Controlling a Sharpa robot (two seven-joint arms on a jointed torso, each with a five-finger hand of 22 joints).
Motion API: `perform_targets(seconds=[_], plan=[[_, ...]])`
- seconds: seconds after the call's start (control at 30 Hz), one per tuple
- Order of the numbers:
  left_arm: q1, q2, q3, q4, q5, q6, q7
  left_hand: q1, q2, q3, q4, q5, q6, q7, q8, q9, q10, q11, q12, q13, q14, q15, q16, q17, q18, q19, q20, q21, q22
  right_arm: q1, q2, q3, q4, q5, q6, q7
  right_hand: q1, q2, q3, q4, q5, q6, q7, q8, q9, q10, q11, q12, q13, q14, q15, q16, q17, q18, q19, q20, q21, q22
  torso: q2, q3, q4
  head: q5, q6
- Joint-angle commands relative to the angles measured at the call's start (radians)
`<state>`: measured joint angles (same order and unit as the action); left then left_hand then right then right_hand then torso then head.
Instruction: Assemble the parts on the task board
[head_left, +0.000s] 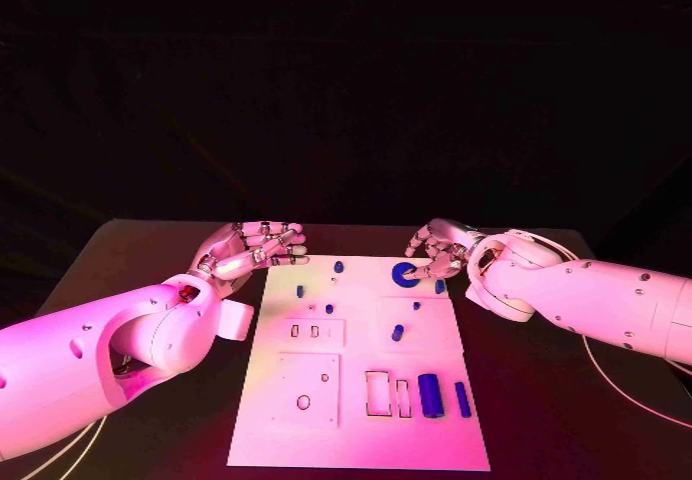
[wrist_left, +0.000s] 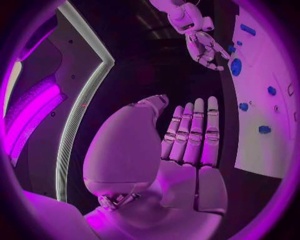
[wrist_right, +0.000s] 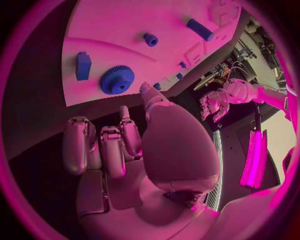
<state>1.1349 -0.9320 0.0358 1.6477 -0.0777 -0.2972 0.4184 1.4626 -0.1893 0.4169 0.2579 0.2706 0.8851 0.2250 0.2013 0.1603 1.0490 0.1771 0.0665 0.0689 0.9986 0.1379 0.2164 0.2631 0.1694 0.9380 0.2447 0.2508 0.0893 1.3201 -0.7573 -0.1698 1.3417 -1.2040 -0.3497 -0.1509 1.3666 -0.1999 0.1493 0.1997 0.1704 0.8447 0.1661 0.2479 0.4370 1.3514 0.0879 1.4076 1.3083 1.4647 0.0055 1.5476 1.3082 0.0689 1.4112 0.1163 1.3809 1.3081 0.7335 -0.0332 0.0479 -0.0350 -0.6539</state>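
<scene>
Your left hand (head_left: 257, 248) holds nothing, fingers loosely apart, beside the task board (head_left: 361, 440). Your right hand (head_left: 440, 252) has empty curled fingers by the blue gear (head_left: 405, 275) on the board's far end, on the black table (head_left: 130, 250).

Black table (head_left: 144, 250) with thin cables (head_left: 635, 395) at its edges.

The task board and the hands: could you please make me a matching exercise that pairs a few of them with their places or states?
Things:
1. gear
2. large cylinder
3. left hand
4. right hand

Places or states:
A. lies near the board's near right corner
B. open beside the board's far left corner, off the board
C. on the board's far right part
D. fingers over the gear, holding nothing

Pairs: 1-C, 2-A, 3-B, 4-D
</scene>
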Motion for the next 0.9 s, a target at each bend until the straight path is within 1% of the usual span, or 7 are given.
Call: perform_targets(seconds=[0.03,0.13,0.17,0.47,0.73,0.9], plan=[[0.001,0.002,0.001,0.001,0.001,0.02,0.006,0.0,-0.005,0.005,0.0,-0.006,-0.006,0.012,-0.005,0.001,-0.002,0.005,-0.002,0.0,-0.005,0.0,-0.005,0.001,0.013,-0.005,-0.001,-0.006,-0.001,-0.005,0.009,0.0,-0.015,0.009,0.052,-0.012,0.014,0.001,-0.006,-0.002,0.004,-0.006,0.001,0.005,0.001,0.008,-0.002,0.006,0.007,0.093,0.008,0.006,0.203,-0.009,0.008,0.002,0.004,0.017,0.0,-0.0016,0.0018,0.002,-0.004],[0.001,0.002,0.001,0.0,0.001,0.02,0.006,0.0,-0.005,0.005,0.0,-0.006,-0.006,0.012,-0.005,0.001,-0.002,0.005,-0.002,0.0,-0.005,0.0,-0.005,0.001,0.013,-0.005,-0.001,-0.006,-0.001,-0.008,0.016,0.0,-0.025,0.005,0.056,-0.014,0.017,0.003,-0.007,0.0,0.004,-0.007,0.001,0.006,0.001,0.008,-0.002,0.006,0.007,0.093,0.008,0.006,0.205,-0.009,0.008,0.002,0.005,0.018,0.0,-0.0016,-0.0001,0.004,-0.005],[0.001,0.002,0.001,0.0,0.001,0.02,0.006,0.0,-0.005,0.005,0.0,-0.006,-0.006,0.012,-0.005,0.001,-0.002,0.005,-0.002,0.0,-0.005,0.0,-0.005,0.001,0.013,-0.005,-0.001,-0.006,-0.001,-0.008,0.018,0.0,-0.029,0.004,0.057,-0.014,0.017,0.003,-0.007,0.0,0.004,-0.007,0.001,0.006,0.001,0.008,-0.002,0.006,0.007,0.093,0.008,0.006,0.205,-0.009,0.008,0.002,0.005,0.018,0.0,-0.0015,-0.001,0.005,-0.007],[0.001,0.002,0.001,0.0,0.001,0.021,0.005,0.0,-0.005,0.005,0.0,-0.006,-0.006,0.012,-0.005,0.001,-0.002,0.005,-0.002,0.0,-0.005,0.0,-0.005,0.001,0.013,-0.005,-0.001,-0.006,-0.001,-0.014,0.034,0.0,-0.05,-0.002,0.067,-0.016,0.026,0.009,-0.007,0.002,0.005,-0.005,0.001,0.009,0.003,0.011,-0.002,0.011,0.013,0.094,0.008,0.007,0.208,-0.01,0.01,0.002,0.007,0.022,-0.001,-0.0017,-0.0005,0.004,-0.009],[0.001,0.002,0.001,0.0,0.0,0.022,0.005,0.0,-0.005,0.005,0.0,-0.006,-0.006,0.012,-0.005,0.001,-0.002,0.005,-0.002,0.0,-0.005,0.0,-0.005,0.001,0.013,-0.005,-0.001,-0.006,-0.001,-0.019,0.049,0.0,-0.075,-0.007,0.065,-0.017,0.029,0.011,-0.006,0.003,0.005,-0.005,0.001,0.01,0.003,0.009,-0.002,0.01,0.012,0.094,0.008,0.007,0.207,-0.009,0.009,0.002,0.007,0.022,-0.001,-0.0003,-0.0005,0.004,-0.008],[0.001,0.002,0.001,-0.001,0.0,0.023,0.004,0.0,-0.005,0.005,0.0,-0.006,-0.006,0.012,-0.005,0.001,-0.002,0.005,-0.002,0.0,-0.005,0.0,-0.005,0.001,0.013,-0.005,-0.001,-0.006,-0.001,-0.022,0.059,0.0,-0.087,-0.009,0.069,-0.017,0.034,0.014,-0.005,0.004,0.005,-0.005,0.001,0.011,0.003,0.009,-0.002,0.01,0.012,0.094,0.008,0.008,0.21,-0.01,0.011,0.003,0.009,0.025,-0.001,-0.001,-0.0001,0.004,-0.007]])
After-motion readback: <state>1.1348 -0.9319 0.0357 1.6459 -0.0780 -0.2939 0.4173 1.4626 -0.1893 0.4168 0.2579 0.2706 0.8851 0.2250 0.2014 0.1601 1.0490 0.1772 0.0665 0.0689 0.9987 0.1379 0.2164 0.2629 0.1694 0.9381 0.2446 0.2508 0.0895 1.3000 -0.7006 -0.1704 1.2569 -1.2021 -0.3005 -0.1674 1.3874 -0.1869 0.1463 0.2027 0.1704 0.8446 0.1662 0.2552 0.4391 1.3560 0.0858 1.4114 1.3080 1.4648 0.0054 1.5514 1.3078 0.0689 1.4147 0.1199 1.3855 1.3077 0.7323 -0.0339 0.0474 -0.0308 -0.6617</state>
